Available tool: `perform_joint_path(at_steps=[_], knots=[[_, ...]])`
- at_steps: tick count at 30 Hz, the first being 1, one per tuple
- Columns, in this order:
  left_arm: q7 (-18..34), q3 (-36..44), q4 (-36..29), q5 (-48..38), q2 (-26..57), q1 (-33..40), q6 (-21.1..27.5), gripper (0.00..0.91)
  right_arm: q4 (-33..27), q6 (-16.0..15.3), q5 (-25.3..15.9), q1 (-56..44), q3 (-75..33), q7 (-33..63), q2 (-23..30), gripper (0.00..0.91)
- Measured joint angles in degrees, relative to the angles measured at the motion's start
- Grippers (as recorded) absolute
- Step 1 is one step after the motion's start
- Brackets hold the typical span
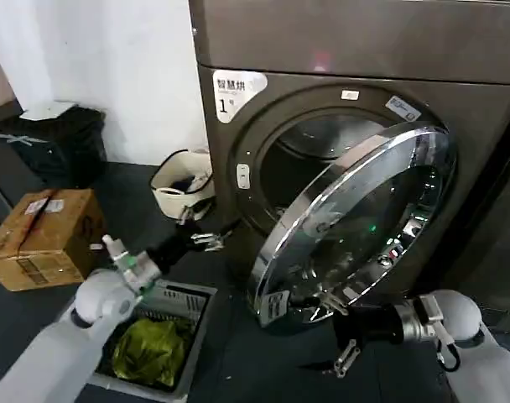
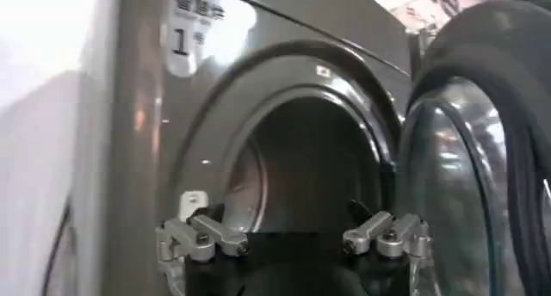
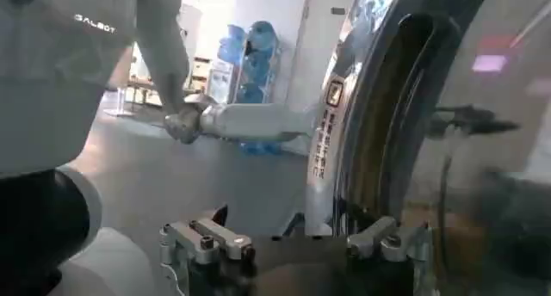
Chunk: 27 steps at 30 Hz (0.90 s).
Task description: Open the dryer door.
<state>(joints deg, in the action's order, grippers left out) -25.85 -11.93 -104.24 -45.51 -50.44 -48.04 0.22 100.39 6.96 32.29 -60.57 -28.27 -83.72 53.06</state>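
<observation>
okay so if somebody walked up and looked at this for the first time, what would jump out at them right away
First, the dryer door: a big chrome-ringed porthole swung partly open at the front of the dryer, baring the dark drum behind it. Next, the right claw, open at the door's lower edge, and the left claw, open just left of the opening. A basket of green cloth sits on the floor at lower left.

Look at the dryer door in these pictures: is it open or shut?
Open. The dryer door has swung away from the dryer, leaving the drum opening uncovered, with the dark inside visible past the door's chrome ring.
</observation>
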Motion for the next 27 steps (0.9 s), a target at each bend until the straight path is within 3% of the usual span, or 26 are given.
perform_joint_path(at_steps=[20, 27], knots=[[-2.9, 10.5, -0.2, 0.3, -0.7, 6.2, 0.7, 0.907, -3.9, 5.3, 0.4, -11.4, -21.6, 0.1, 5.7, 0.907], [-3.7, 14.5, -0.7, 0.1, -0.8, 7.8, 0.5, 0.907, -4.6, 6.3, 2.5, -14.3, -31.1, 0.1, 8.4, 0.907]])
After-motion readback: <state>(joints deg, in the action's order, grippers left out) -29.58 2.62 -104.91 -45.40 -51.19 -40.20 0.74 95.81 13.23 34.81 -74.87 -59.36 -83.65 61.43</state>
